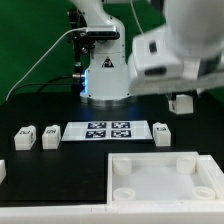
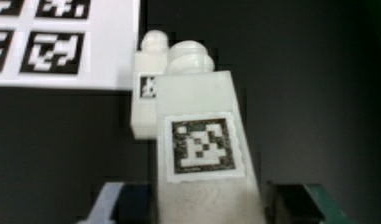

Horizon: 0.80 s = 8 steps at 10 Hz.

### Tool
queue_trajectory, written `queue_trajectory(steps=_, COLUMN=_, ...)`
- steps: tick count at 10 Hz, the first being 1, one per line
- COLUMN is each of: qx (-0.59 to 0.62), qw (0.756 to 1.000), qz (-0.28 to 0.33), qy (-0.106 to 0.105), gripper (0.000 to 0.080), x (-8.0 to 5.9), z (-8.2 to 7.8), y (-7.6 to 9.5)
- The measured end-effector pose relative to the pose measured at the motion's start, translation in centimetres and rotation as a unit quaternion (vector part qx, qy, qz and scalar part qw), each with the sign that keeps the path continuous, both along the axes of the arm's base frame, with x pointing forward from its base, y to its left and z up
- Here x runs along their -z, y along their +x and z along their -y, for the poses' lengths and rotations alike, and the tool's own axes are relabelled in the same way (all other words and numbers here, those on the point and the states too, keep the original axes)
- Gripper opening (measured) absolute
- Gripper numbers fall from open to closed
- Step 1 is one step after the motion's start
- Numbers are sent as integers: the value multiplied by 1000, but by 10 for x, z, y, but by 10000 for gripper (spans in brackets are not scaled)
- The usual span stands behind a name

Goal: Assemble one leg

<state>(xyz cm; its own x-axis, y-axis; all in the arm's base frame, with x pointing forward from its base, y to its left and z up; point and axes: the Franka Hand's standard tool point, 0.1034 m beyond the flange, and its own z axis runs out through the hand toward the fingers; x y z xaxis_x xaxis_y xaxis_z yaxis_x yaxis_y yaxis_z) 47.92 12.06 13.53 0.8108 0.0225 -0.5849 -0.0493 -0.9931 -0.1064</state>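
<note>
"Holding one leg (image 2: 201,120) off the tabletop (image 1: 60,170) was as far as you had got, operator. In the wrist view your fingers (image 2: 119,204) were clenched on the end of it nearest the camera. Its marker tag faced the lens and its rounded tip pointed away."

"Agreed. In the exterior view your gripper (image 1: 182,104) hung above the end of the marker board (image 1: 107,131) on the exterior view's right. A loose leg (image 1: 163,131) lay just beside that end."

"So what did you have done?"

"Only the pick-up, I judge. The square tray-like piece (image 1: 118,190) sat at the front with nothing standing in it that I could see. Your leg was not over it yet."

"And what was left for you?"

"Nearly everything, by my reading. You had to carry the leg to a corner of that piece, seat it and fix it there. A second loose leg (image 1: 50,137) and a third loose leg (image 1: 22,137) lay side by side on the exterior view's left of the marker board. Your task called for one only, so those could stay where they were."
</note>
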Motion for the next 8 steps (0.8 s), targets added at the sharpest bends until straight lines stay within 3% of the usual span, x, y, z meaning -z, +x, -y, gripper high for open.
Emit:
queue_trajectory(steps=2, qx=4, qw=995, qz=98, qy=-5, gripper=292, x=-23, z=-1, y=8)
queue_trajectory(steps=6, qx=14, qw=962, qz=274, qy=-9, gripper=292, x=-24, z=0, y=17)
queue_trajectory(steps=8, qx=1, qw=928, qz=374, qy=-6, gripper=293, x=-57, z=17, y=74)
